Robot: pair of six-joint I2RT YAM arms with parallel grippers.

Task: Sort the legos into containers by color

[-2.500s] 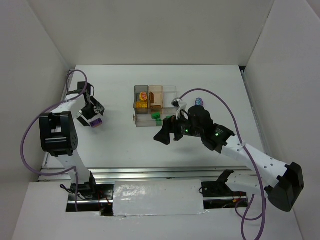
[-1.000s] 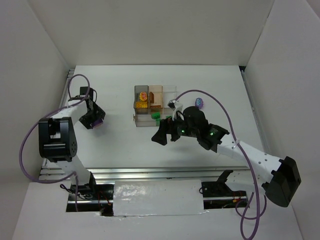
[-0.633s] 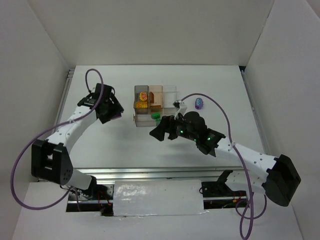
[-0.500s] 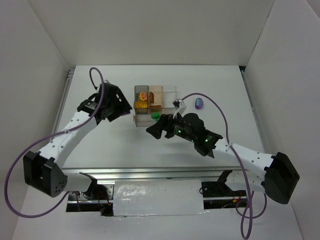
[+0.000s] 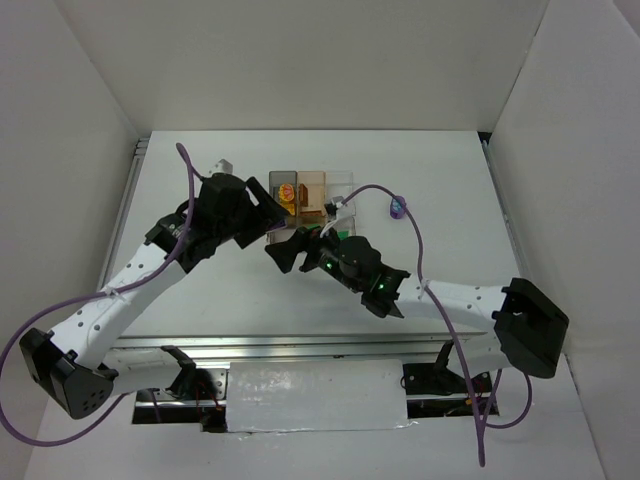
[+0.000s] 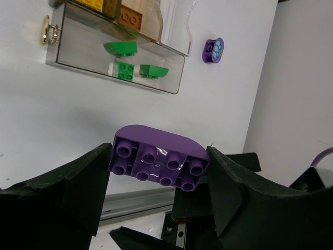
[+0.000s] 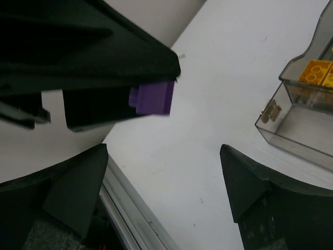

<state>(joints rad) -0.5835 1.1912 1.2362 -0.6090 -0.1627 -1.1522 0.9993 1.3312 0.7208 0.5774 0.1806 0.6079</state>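
My left gripper [image 6: 157, 162] is shut on a purple lego [image 6: 156, 159], studs facing the camera, raised above the table. In the top view the left gripper [image 5: 262, 210] hangs just left of the containers [image 5: 340, 178], a small clear divided tray. My right gripper [image 5: 283, 252] stands open and empty in front of the tray's left end. The right wrist view shows that gripper [image 7: 164, 156] wide open, with the purple lego [image 7: 153, 98] above it. Green legos [image 6: 125, 70] lie in the long compartment; yellow [image 6: 99, 5] and orange-brown [image 6: 130, 18] ones sit behind.
A small round purple piece [image 5: 398, 208] lies on the table right of the tray, under the right arm's cable. White walls close the table at the back and both sides. The metal rail [image 7: 135, 219] runs along the near edge.
The left arm has swung from the far left to the tray's left side, carrying the purple lego. The right gripper has moved left, from in front of the tray towards the left gripper.
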